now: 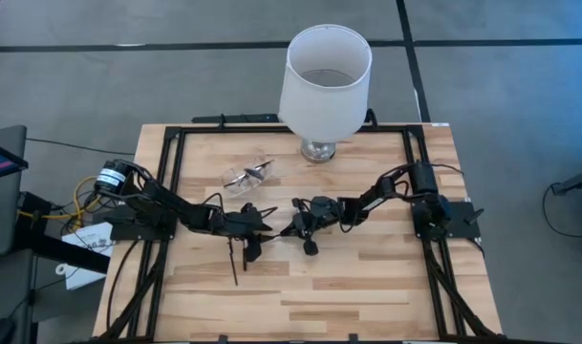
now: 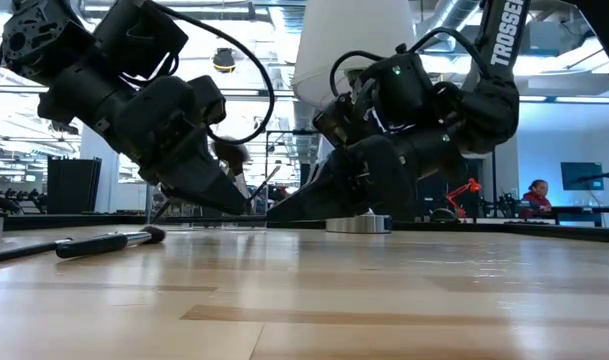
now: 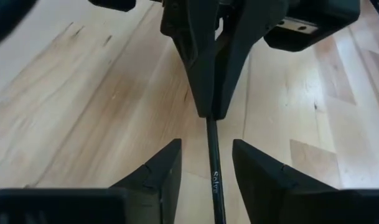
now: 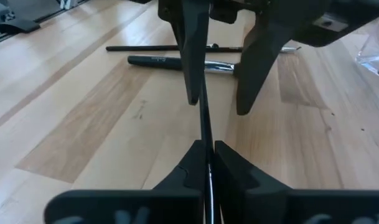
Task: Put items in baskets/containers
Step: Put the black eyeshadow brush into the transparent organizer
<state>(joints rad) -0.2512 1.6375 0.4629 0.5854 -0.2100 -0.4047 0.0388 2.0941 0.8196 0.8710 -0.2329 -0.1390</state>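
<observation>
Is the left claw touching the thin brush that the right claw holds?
Apart. The left wrist view shows the left claw open, bare wood on both sides of the brush.

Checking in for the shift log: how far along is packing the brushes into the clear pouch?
Done: nothing clearly; the clear pouch lies apart near the lampshade, contents unreadable. In hand: the right gripper is shut on a thin brush, whose other end runs between the left gripper's open fingers. Left: that brush, plus two brushes on the table.
</observation>
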